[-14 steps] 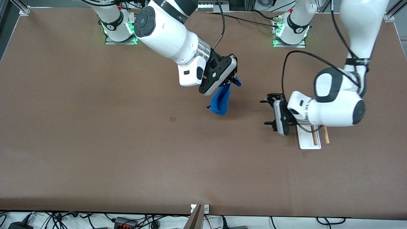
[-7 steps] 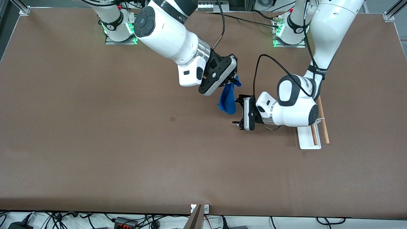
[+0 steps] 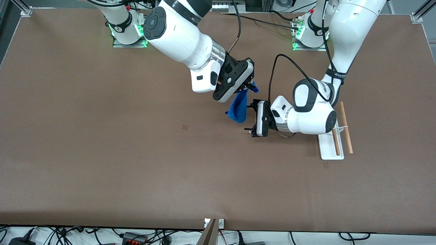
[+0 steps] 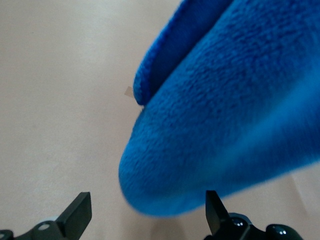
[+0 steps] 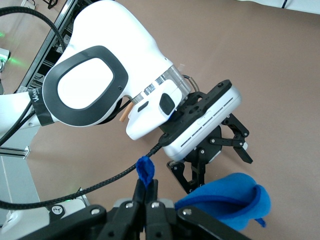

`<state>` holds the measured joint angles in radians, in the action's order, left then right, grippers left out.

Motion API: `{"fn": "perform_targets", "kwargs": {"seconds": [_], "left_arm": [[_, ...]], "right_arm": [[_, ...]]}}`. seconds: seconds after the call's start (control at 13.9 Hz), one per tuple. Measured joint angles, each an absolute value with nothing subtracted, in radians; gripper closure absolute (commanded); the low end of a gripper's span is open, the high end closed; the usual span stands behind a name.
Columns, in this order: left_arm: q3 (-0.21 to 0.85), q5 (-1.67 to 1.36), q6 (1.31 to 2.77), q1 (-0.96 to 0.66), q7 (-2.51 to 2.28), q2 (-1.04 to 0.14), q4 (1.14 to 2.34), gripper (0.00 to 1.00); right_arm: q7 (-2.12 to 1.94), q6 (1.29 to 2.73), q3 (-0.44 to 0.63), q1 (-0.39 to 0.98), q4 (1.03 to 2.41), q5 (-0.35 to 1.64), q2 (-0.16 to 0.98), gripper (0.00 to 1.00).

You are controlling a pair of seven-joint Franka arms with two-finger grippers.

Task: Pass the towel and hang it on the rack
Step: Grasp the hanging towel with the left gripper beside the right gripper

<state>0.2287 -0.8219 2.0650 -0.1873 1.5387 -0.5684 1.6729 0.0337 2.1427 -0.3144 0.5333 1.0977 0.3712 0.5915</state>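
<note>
Two grippers are meeting over the middle of the brown table (image 3: 102, 153). The right gripper (image 3: 248, 86) is pinching the towel (image 3: 238, 107) by one corner, its fingers (image 5: 145, 197) pressed together on a small tuft of blue cloth that is poking up between them. The royal-blue microfibre is hanging down from that grip in a bunched fold, off the tabletop.

The left gripper (image 3: 250, 117) is reaching in sideways beside the lower end of the hanging towel, with its fingers spread wide. In the left wrist view the fingertips (image 4: 77, 212) are standing well apart and the blue pile is filling the space just ahead of them; whether cloth is touching them cannot be told.

The rack (image 3: 332, 144) is standing on the table toward the left arm's end, nearer to the front camera than the left arm's base. Its white base is lying flat, its two light-brown wooden rods are running parallel above it, and the left arm's wrist is covering part of it.
</note>
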Motion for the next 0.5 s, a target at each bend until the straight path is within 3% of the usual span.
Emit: {"fn": "perform_targets", "kwargs": {"seconds": [0.14,0.36,0.5], "left_arm": [[0.229,-0.838,2.065,-0.195,1.545,-0.568,1.673,0.01],[0.229,-0.847,2.065,-0.207,1.570,-0.568,1.673,0.45],[0.229,-0.848,2.065,-0.215,1.593,-0.569,1.673,0.68]], "right_arm": [[0.034,2.143,-0.314,0.533,1.098,0.371,0.592,1.00],[0.034,2.143,-0.314,0.533,1.098,0.371,0.593,1.00],[0.034,2.143,-0.314,0.533,1.098,0.370,0.595,1.00]]}}
